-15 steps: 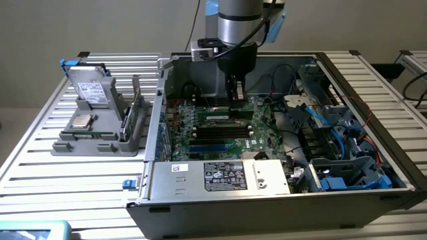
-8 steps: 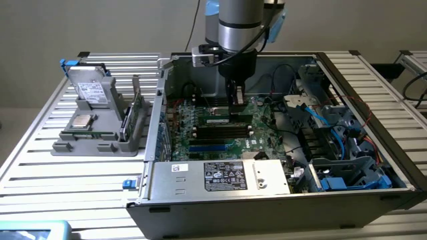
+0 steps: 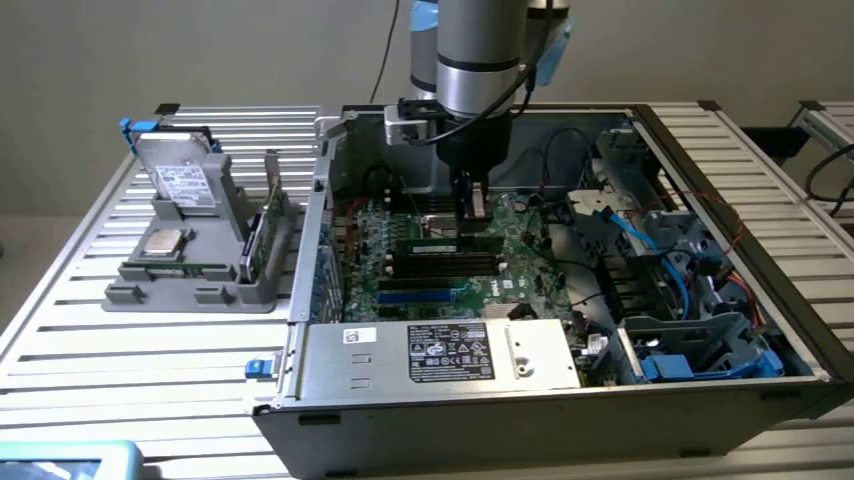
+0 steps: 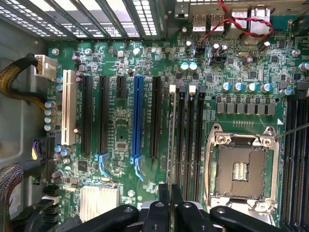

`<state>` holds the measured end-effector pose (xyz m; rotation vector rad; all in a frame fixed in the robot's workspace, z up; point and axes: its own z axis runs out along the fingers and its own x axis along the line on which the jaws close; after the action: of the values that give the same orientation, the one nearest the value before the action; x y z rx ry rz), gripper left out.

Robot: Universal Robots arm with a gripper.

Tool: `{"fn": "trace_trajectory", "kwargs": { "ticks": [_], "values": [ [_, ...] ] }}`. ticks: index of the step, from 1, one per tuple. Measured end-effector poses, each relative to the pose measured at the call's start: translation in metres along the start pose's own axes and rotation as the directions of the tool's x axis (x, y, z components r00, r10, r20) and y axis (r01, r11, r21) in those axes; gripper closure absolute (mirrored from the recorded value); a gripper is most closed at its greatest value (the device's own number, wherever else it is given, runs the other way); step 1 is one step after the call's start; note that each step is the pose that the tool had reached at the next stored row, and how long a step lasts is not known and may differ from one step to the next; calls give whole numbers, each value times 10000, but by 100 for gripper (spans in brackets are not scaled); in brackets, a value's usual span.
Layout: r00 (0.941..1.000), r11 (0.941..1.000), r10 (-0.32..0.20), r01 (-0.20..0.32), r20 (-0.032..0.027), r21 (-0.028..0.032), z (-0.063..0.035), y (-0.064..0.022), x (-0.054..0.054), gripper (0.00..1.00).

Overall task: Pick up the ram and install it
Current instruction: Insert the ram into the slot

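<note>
green ram (image 3: 451,244) clamped edge-on in the fingers (image 4: 177,203) — lined along black slots (image 4: 182,140) of the motherboard (image 4: 120,159).

Hand (image 4: 170,195) clamped on ram (image 4: 170,145), seen edge-on, lined along 4 black memory slots (image 4: 188,135); open CPU socket (image 4: 240,169) beside them; green motherboard (image 4: 120,130) beneath.

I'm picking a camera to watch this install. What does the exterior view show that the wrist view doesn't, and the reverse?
Exterior view alone: the gray holder beside the computer case, on the exterior view's left, carrying a silver drive and a square processor chip; also the power supply.
Wrist view alone: the white slot.
Both: the gripper shut on the ram, at the black memory slots of the green board.
</note>
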<state>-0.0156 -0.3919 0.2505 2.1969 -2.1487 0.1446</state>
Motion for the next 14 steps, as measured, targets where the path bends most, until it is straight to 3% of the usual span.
{"fn": "trace_trajectory", "kwargs": {
  "ticks": [14],
  "values": [
    [10000, 10000, -1, 1, 12, 0, 62, 4, -3, 86]
  ]
}}
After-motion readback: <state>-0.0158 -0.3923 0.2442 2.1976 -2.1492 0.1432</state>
